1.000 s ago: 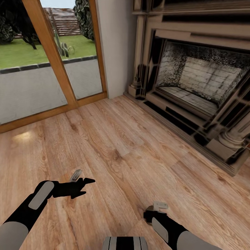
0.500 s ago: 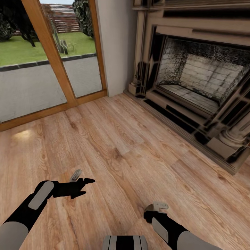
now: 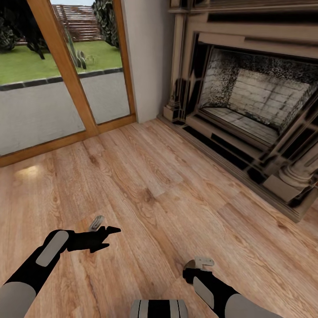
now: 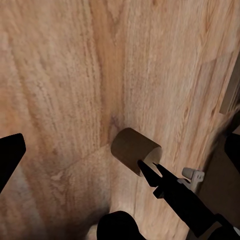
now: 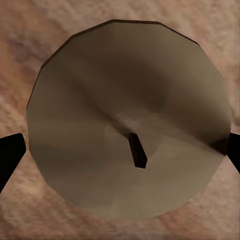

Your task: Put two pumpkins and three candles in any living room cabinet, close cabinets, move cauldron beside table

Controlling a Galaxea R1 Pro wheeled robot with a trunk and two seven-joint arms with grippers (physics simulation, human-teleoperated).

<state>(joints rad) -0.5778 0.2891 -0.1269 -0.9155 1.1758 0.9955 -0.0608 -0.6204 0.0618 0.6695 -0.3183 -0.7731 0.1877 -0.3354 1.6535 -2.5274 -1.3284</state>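
Now nothing is shifting between the last half-second and this moment; the robot is pausing over the floor (image 3: pixel 145 190) near the fireplace (image 3: pixel 251 110). Right fingers (image 5: pixel 10 155) are pinching a candle (image 5: pixel 130 120) from either side. Left fingers (image 4: pixel 10 155) are hanging spread, empty. Likely the candle is awaiting carriage to the cabinet.

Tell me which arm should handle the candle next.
Right. The candle sits end-on between the right gripper fingertips, wick facing its camera; the left gripper hangs open over the plank floor.
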